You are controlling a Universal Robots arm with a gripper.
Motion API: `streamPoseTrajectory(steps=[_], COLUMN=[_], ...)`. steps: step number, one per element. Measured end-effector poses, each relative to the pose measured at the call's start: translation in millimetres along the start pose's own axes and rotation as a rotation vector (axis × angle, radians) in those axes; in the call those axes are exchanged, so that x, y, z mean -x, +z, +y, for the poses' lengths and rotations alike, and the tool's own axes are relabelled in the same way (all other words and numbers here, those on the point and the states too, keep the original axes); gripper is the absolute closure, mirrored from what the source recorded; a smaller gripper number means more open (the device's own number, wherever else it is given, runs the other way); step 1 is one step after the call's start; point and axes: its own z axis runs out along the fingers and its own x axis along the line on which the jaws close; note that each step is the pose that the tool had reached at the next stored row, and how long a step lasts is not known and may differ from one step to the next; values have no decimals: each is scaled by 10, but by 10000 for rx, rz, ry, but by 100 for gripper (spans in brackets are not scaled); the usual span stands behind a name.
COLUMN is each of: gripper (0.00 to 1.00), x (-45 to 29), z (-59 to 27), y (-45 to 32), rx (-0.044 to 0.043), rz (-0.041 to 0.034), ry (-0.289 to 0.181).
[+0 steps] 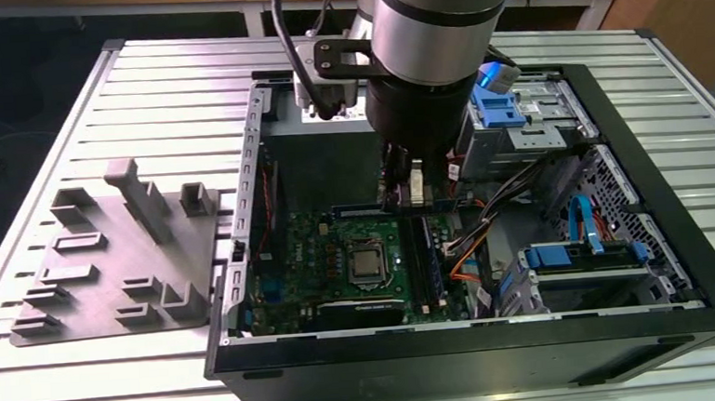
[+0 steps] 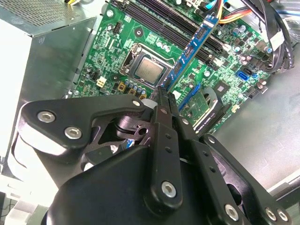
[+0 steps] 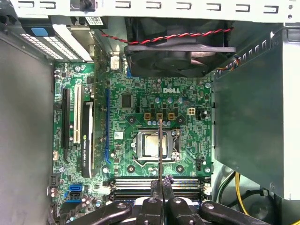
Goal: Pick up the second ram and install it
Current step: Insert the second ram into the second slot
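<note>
Arm: the arm (image 1: 428, 28) is seen reaching down into the open computer case (image 1: 466, 343), which is laid flat on a slatted metal table (image 1: 139, 83).
Reference: the processor socket (image 3: 149, 145) on the green motherboard (image 3: 187, 122) is taken as the landmark.
Gripper: the gripper (image 2: 162, 96) is held above the socket, offset toward the memory slots.
Jaws: clamped together on the second ram, with the black fingers (image 2: 164, 122) pressed on its flat faces near the middle.
Second ram: the second ram (image 2: 190, 49) is carried in the gripper, off its slot. In the first wrist view it is seen edge-on as a thin dark line (image 3: 161, 145) crossing the socket's lid. Whether its far end touches the board cannot be told.
Memory slots: the black memory slots (image 3: 131, 183) are laid just beside the socket, on the side away from the fan.
Fan: a black fan (image 3: 180, 56) is mounted near the socket, opposite the slots.
Power supply: a grey power-supply box (image 3: 248, 117) is set to one side of the socket.
Expansion card: an expansion card (image 3: 86, 140) is seated on the socket's other side.
Tray: a grey moulded tray (image 1: 90, 291) is placed outside the case, well apart from the socket, toward the exterior view's left.
</note>
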Motion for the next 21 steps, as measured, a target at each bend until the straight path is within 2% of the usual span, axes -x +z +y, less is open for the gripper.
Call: streamPoseTrajectory(steps=[4, 6, 21], gripper=[91, 91, 91], x=[0, 0, 0], z=[0, 0, 0], y=[1, 1, 5], rx=[0, -8, -99], rz=[-1, -10, -117], ry=[11, 212, 2981])
